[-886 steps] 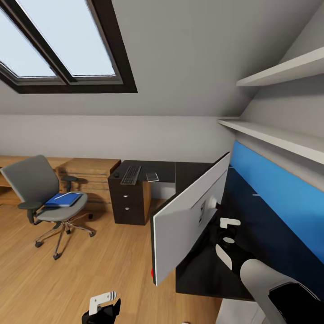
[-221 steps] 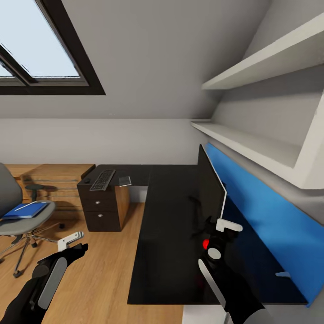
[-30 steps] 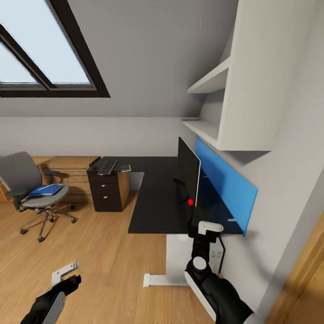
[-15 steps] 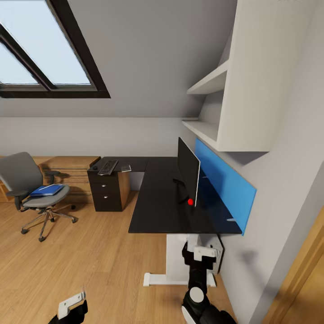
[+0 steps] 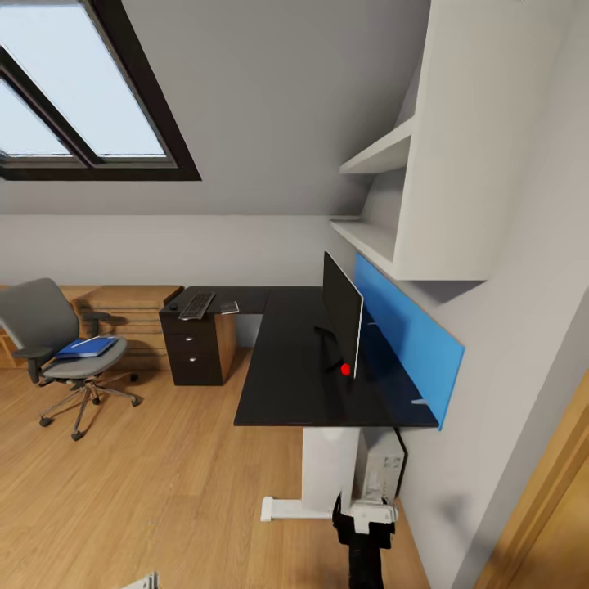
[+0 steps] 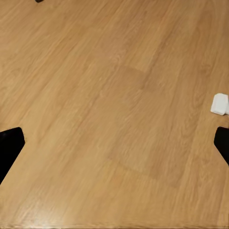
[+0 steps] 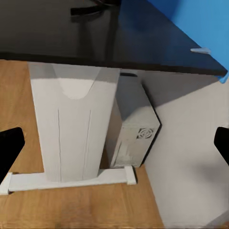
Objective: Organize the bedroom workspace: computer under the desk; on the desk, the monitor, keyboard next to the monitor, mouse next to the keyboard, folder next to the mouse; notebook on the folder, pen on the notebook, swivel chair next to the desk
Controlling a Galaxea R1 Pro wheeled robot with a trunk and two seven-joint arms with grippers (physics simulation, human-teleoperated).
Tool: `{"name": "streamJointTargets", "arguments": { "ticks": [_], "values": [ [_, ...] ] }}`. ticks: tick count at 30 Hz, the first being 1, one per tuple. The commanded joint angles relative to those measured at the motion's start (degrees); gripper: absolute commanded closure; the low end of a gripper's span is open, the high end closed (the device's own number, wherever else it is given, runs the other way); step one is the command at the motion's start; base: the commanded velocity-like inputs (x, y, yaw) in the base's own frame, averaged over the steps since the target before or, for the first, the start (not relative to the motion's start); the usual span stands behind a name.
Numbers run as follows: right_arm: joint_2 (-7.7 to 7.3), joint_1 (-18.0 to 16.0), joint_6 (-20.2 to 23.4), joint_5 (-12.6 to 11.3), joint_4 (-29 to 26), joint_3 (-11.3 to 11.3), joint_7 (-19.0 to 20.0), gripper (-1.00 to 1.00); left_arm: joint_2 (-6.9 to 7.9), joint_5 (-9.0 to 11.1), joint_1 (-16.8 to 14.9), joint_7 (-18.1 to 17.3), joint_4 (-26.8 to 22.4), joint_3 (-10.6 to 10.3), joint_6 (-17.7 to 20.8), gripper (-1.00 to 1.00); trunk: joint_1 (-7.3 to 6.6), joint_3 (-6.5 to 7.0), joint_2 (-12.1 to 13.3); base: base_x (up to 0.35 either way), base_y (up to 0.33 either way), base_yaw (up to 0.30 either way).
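The black monitor (image 5: 342, 315) stands upright on the black desk (image 5: 282, 384), close to the blue back panel. Under the desk, beside its white leg, sits the grey computer (image 5: 383, 465), seen closer as the computer (image 7: 135, 129). The keyboard (image 5: 196, 305), the mouse (image 5: 172, 304) and a small grey notebook (image 5: 229, 307) lie at the desk's far end. A blue folder (image 5: 86, 347) with a thin white pen on it rests on the grey swivel chair (image 5: 49, 327). My right gripper (image 7: 114, 148) is open before the computer. My left gripper (image 6: 114, 148) is open over bare floor.
A dark drawer unit (image 5: 196, 356) stands under the desk's far end, with a wooden bench (image 5: 131, 298) behind the chair. White shelves (image 5: 384, 155) hang above the desk. Wood floor (image 5: 164, 483) stretches between me and the chair. A white desk foot (image 6: 219, 103) lies near my left gripper.
Both arms have dropped: the right gripper sank from the desk's front edge to below it, and the left gripper slid almost out of the head view's bottom. The camera barely moved.
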Motion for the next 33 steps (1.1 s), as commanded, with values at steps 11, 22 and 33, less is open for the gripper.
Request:
{"name": "streamJointTargets", "arguments": {
  "ticks": [11, 22, 33],
  "values": [
    [1.37, -0.06, -3.06, -3.62, 18.81, -1.73, 24.82, -1.00, -1.91, 0.26, -0.07, -1.04, 10.84, -0.98, -0.17, -1.00, -2.41, 1.89, 4.35, 0.000, 0.000, 0.000],
    [2.65, -0.06, -6.00, -12.22, 23.30, -2.68, 31.49, -1.00, -5.43, -2.28, -0.07, -2.37, 17.95, -0.76, -20.15, -1.00, -4.82, 3.87, 8.76, 0.000, 0.000, 0.000],
    [2.70, -0.05, -6.95, -12.24, 23.40, -2.70, 31.54, -1.00, -5.70, -4.63, -0.06, -2.21, 20.14, -0.82, -23.67, -1.00, -5.04, 4.05, 9.16, 0.000, 0.000, 0.000]
  ]
}}
